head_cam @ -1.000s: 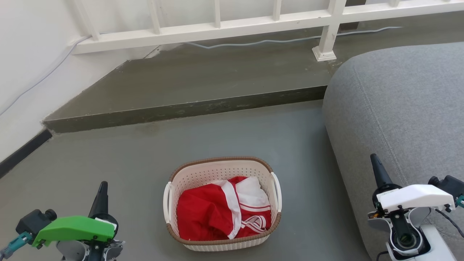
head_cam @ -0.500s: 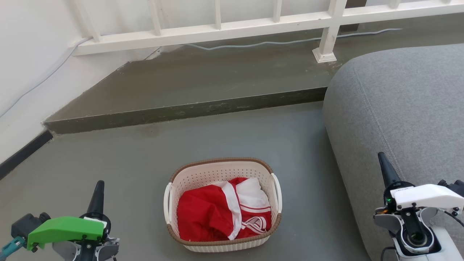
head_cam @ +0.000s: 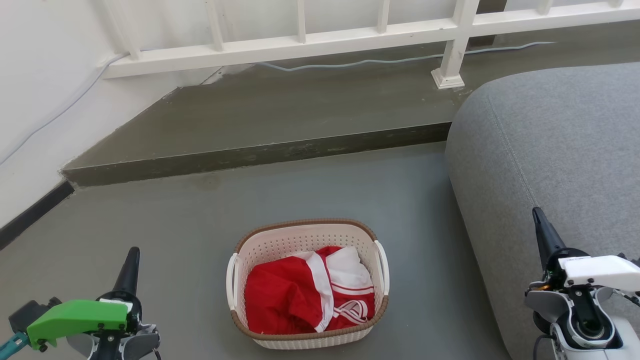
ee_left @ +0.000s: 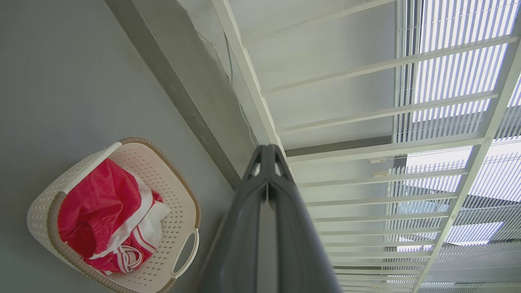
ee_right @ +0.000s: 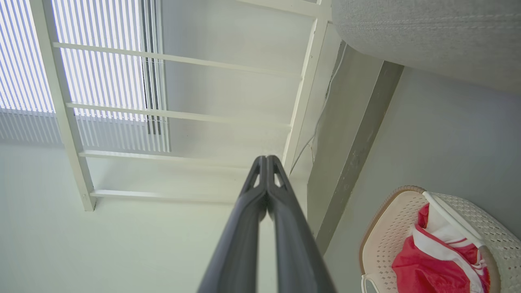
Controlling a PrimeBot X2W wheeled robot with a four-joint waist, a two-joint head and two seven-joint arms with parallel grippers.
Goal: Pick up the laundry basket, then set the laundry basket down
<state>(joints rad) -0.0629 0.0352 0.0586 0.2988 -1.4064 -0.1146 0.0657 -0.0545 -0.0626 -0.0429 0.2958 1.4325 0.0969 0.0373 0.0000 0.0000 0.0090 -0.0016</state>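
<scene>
On the grey floor, front and centre, sits the small cream-white perforated plastic laundry basket (head_cam: 300, 239), with a brown woven-look rim and two white side handles, upright, nothing touching it. Inside it lies a crumpled red-and-white garment (head_cam: 290, 300). Low at the basket's left, well apart from it, hovers the left gripper (head_cam: 129, 262), green housing, its two long dark fingers pressed together with nothing between them. Off to the basket's right, also well apart, the right gripper (head_cam: 542, 232), white housing, hangs in front of the grey fabric sofa (head_cam: 550, 140); fingers closed tip to tip, empty. Both point toward the white railing (head_cam: 300, 42). Behind the basket runs a dark raised concrete step (head_cam: 260, 155); a pale cable (head_cam: 350, 62) trails along it under the railing.
</scene>
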